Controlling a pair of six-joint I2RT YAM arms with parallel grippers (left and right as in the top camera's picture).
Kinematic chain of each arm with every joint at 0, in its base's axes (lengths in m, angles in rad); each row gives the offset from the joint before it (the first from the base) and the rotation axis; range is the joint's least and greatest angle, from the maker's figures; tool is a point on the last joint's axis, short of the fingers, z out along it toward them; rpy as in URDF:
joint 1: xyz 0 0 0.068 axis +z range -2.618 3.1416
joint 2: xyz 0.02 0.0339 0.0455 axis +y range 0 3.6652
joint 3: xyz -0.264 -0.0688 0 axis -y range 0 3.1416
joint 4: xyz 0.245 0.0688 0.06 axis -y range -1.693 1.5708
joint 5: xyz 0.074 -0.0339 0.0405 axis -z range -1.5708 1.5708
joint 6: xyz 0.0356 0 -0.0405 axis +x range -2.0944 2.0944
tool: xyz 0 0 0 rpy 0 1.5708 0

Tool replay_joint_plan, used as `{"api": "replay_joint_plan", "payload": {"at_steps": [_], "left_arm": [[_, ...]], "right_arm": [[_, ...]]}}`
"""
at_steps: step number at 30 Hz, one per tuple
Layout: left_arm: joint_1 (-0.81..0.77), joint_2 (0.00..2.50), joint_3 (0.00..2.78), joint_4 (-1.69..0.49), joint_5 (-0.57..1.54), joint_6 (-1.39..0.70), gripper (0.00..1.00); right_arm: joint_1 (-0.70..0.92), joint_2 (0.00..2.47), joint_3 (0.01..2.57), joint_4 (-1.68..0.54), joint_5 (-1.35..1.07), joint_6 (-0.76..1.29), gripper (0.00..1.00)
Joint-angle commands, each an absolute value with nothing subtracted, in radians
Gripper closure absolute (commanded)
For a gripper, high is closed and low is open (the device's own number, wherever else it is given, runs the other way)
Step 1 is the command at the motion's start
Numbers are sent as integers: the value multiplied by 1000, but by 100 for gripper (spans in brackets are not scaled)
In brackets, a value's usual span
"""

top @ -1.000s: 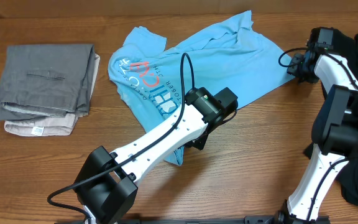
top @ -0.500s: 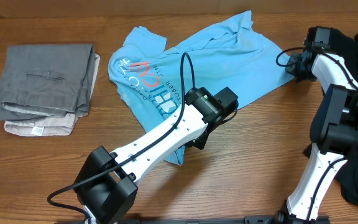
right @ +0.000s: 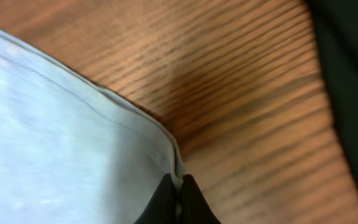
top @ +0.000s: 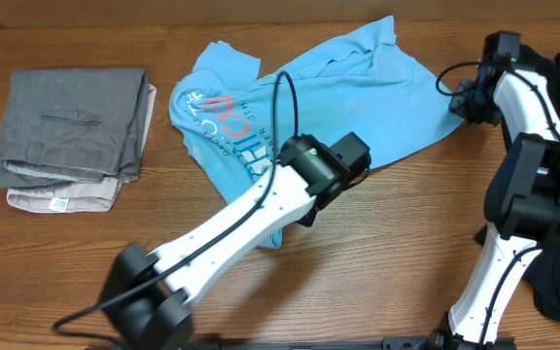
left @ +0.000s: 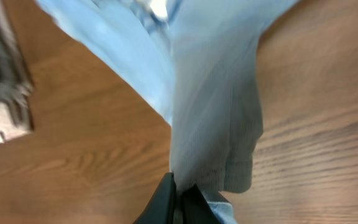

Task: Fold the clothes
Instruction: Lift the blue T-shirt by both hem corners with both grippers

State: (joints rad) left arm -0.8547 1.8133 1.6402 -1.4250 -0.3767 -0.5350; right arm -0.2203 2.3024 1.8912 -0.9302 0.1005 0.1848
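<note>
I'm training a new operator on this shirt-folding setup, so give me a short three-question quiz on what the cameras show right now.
1. True or false: the right gripper is shut on the hem of the light blue short-sleeved T-shirt.
2. What lies at the left of the wooden table? A) a folded grey cloth stack B) a red bowl C) a cardboard box
3. Fill in: the left gripper is ____ on the T-shirt's fabric.
Key: 1 true; 2 A; 3 shut.
</note>
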Motion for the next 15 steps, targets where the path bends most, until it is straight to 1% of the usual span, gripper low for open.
{"api": "replay_joint_plan", "payload": {"at_steps": [1,5,10,15], "left_arm": [[-831,1669,1710,-1428,-473,-576,96],[-787,1572,1730,-1429,-474,-556,96],[-739,1474,1777,-1429,-467,-416,96],[-738,1431,1932,-1430,-483,-370,96]], "right_arm": [[-220,2148,1982,-996,96,227,96],[-220,2020,2000,-1107,93,263,96],[-228,1828,2001,-1205,84,290,96],[-249,1635,2036,-1287,51,293,96]]}}
